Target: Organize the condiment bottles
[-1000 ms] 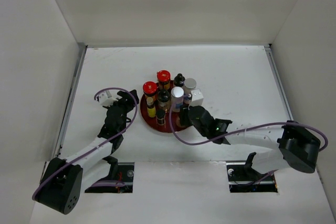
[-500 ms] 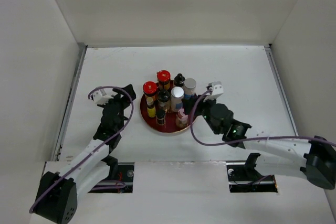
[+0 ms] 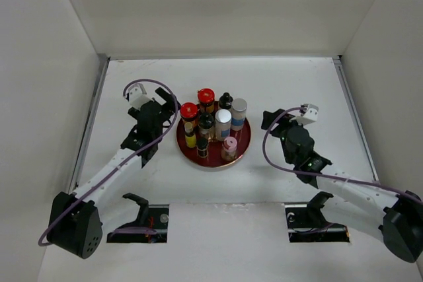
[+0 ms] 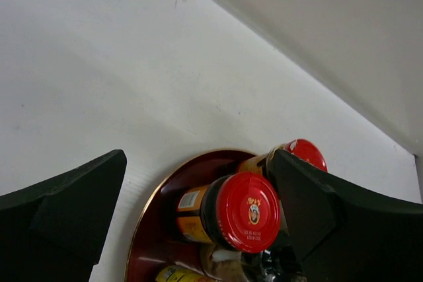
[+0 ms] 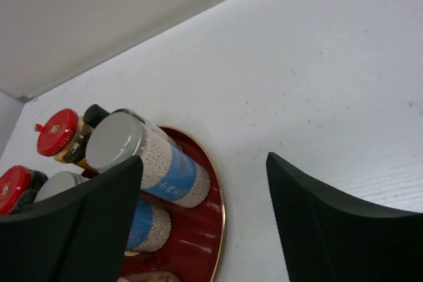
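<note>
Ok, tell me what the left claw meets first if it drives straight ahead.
Most likely the nearer red-capped jar, which stands straight ahead, in line with the gap of the open left claw. Depth is unclear, so the plate rim might come first.

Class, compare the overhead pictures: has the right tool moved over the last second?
Yes. The right tool has drawn back rightward, off the red plate's edge, and now sits clear of it.

We saw a white desk (image 3: pixel 297 84), faintly speckled, closed in by pale walls at the left, far and right edges. Directly on it, near its middle, sat a round dark red plate (image 3: pixel 243 146) with a thin gold rim.
</note>
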### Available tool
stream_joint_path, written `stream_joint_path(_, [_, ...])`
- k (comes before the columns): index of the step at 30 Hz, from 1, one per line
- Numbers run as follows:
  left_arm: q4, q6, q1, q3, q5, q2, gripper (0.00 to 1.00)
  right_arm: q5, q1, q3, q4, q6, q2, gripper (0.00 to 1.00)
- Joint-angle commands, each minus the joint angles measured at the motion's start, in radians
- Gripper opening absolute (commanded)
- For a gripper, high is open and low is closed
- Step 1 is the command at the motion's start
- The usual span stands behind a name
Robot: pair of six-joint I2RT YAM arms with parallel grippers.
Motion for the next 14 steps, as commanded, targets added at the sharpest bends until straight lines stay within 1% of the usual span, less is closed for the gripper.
stream_joint_path(1, [-0.05,-0.024,-0.006,0.061,0.073,0.012,1.0,-0.041,-0.018,-0.01,0.035,0.07,0.026,0.82])
stream_joint_path(5, [-0.054,-0.022,-0.009,0.081,0.079,0.007,1.0,-0.075,-0.013,-0.016,0.063,0.072,0.039,0.89])
stream_joint_path(14, [-0.066,0.027,-0.046,0.098,0.047,-0.043,1.0,-0.085,-0.015,-0.022,0.069,0.067,0.034,0.91])
